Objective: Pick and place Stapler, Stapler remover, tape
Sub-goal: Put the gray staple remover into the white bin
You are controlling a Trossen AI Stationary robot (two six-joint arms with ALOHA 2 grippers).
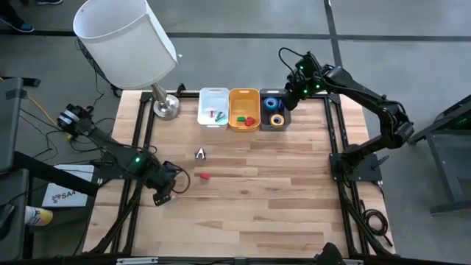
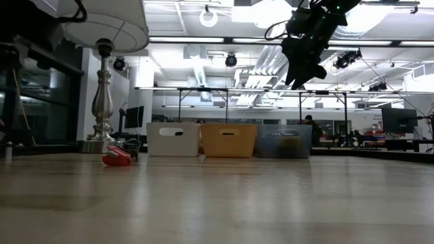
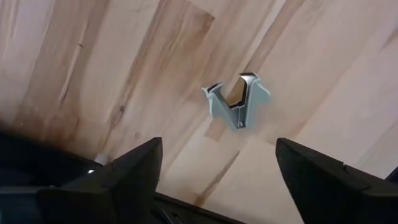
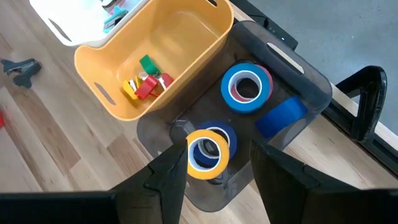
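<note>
Flanking staple remover: lamp, bins

Black jointed arms, green indicator lights, black cables, dark wedge-shaped fingers.

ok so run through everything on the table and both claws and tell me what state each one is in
Left claw: open, low over the table, empty.
Right claw: open, above the grey bin, empty.
Staple remover: loose on the table.
Red stapler: on the table, not binned.
Tape rolls: in the grey bin.
Yellow bin: holds small coloured staplers.
White bin: holds small items.
Lamp: tilted shade.
</note>
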